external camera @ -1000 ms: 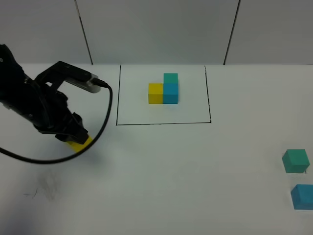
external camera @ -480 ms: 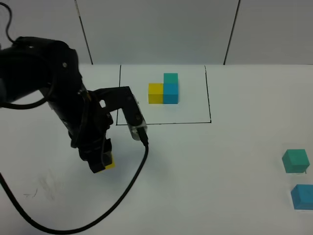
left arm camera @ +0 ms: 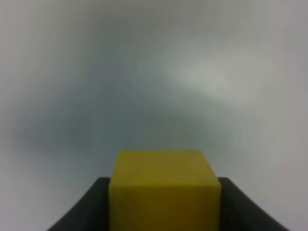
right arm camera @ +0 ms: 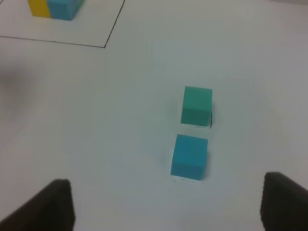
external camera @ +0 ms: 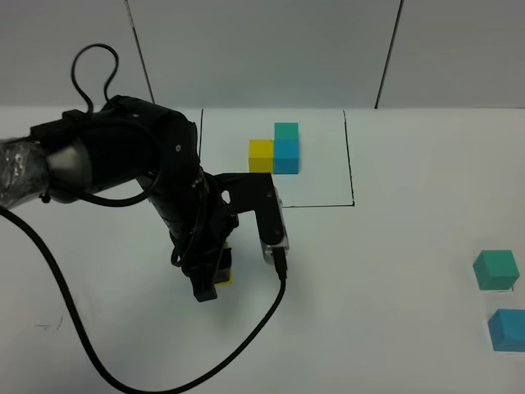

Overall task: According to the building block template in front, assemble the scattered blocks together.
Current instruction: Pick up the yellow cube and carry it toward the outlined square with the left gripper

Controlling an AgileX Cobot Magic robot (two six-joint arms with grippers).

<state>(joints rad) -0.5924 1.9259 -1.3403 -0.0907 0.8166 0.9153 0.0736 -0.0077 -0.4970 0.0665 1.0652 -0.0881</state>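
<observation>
The building block template (external camera: 275, 149), a yellow and a blue cube with a teal one behind the blue one, stands inside the black-outlined square (external camera: 353, 164). My left gripper (external camera: 213, 279) is shut on the loose yellow cube (external camera: 226, 272), well above the table in front of the square's left corner. In the left wrist view the yellow cube (left arm camera: 163, 187) sits between the dark fingers (left arm camera: 86, 211). The loose teal cube (external camera: 495, 269) and blue cube (external camera: 509, 328) lie at the far right. In the right wrist view my right gripper (right arm camera: 168, 204) stands open and empty, short of the blue cube (right arm camera: 189, 156) and teal cube (right arm camera: 196, 106).
The left arm's black cable (external camera: 123, 373) loops across the table on the left and front. The template's corner (right arm camera: 50, 7) shows at the edge of the right wrist view. A grey panelled wall (external camera: 262, 49) bounds the far side of the white table.
The left arm has carried the yellow cube from the far left rightward and nearer, to in front of the square's left corner. The loose teal and blue cubes have not moved.
</observation>
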